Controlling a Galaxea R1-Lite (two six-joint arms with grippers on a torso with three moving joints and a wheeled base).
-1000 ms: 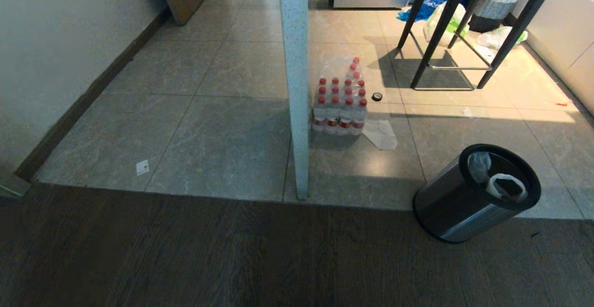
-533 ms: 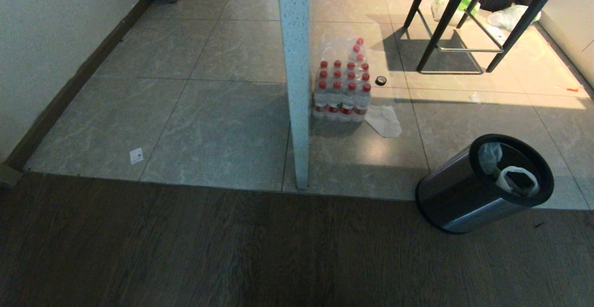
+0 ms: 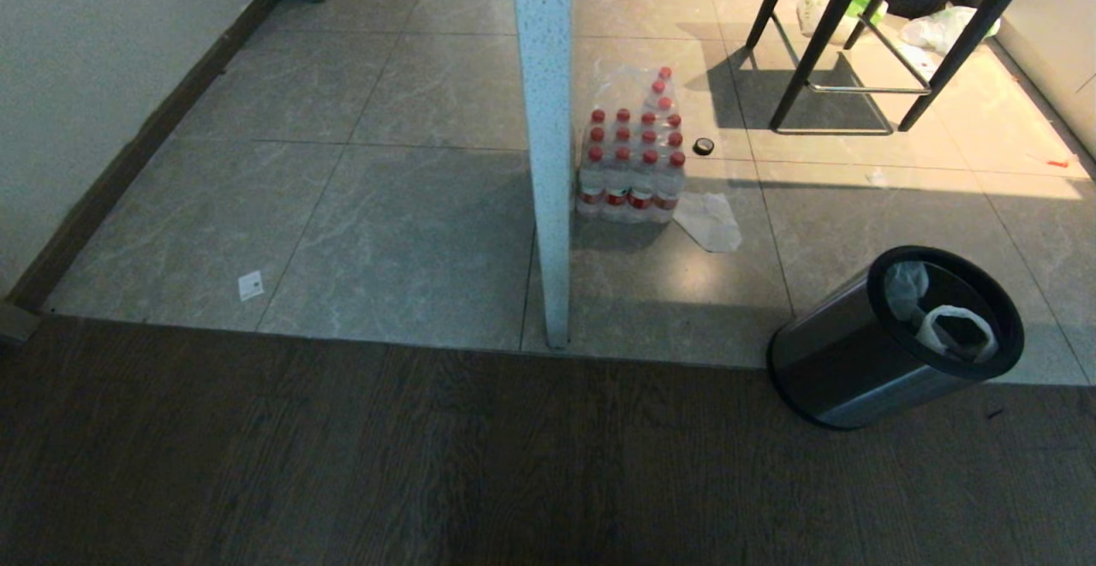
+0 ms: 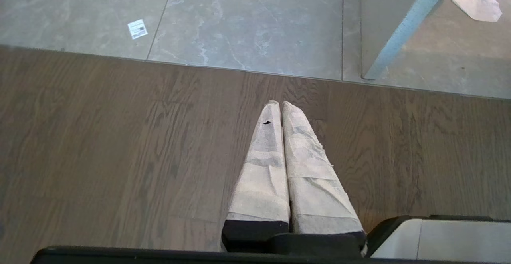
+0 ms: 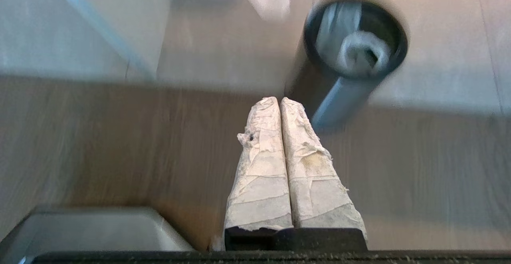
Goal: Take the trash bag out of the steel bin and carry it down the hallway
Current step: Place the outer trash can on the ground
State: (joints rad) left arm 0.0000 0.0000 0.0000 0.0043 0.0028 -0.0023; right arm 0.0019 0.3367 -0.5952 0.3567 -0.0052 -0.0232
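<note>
The steel bin stands on the wood floor at the right, at the edge of the tiles, with its black rim facing me. Inside it sits the trash bag, thin white plastic with a loop showing. In the right wrist view the steel bin and the trash bag lie ahead of my right gripper, which is shut and empty, apart from the bin. My left gripper hangs shut and empty over the wood floor. Neither arm shows in the head view.
A white partition panel stands mid-floor with a shrink-wrapped pack of red-capped water bottles and a crumpled paper beside it. A black stool and several bags stand at the far right. A wall runs along the left.
The whole head view has shifted, so the camera tipped down and the bin sits higher and further right in the picture. The floor items kept their places.
</note>
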